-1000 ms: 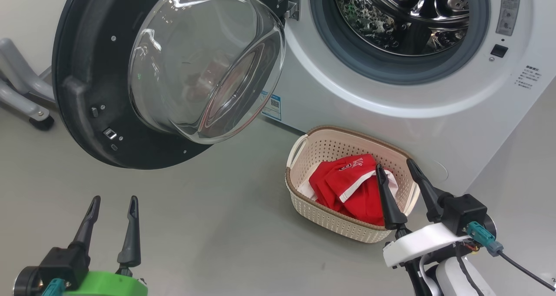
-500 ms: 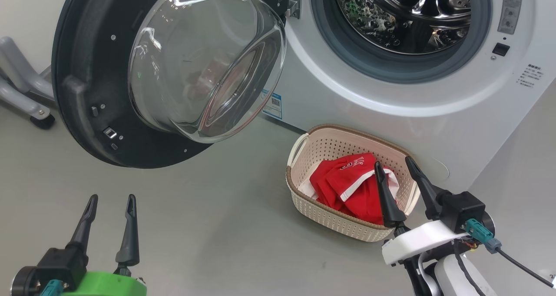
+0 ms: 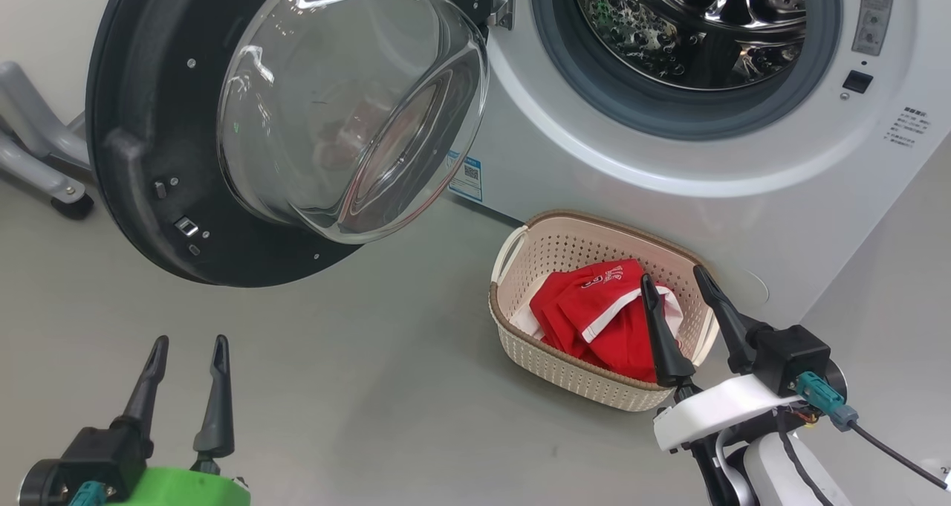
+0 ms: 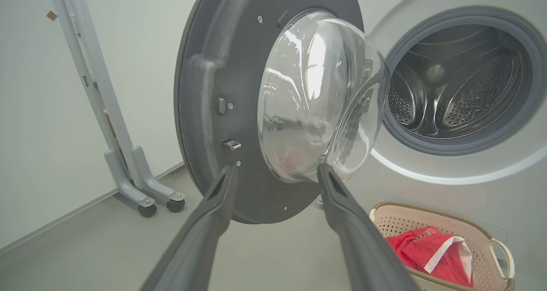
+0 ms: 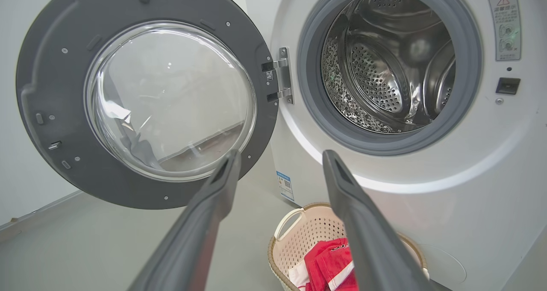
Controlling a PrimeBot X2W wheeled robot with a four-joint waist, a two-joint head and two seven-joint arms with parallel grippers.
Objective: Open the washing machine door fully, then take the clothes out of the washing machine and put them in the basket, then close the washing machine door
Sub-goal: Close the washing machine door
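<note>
Red clothes (image 3: 602, 309) with white trim are lying in the cream perforated basket (image 3: 565, 376), which is standing on the smooth grey floor (image 3: 371, 387) against the white washing machine (image 3: 669, 216). The washing machine door (image 3: 148, 119) is hanging open at left. The left gripper (image 3: 191, 340) and the right gripper (image 3: 673, 275) are holding nothing, fingers wide.

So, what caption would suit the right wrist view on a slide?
Open fingers frame the swung-open door and washer, red clothes lying in the basket below.

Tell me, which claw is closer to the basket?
The right claw. In the head view it sits at the basket's right end, beside the red clothes; the left claw is far to the basket's left.
</note>
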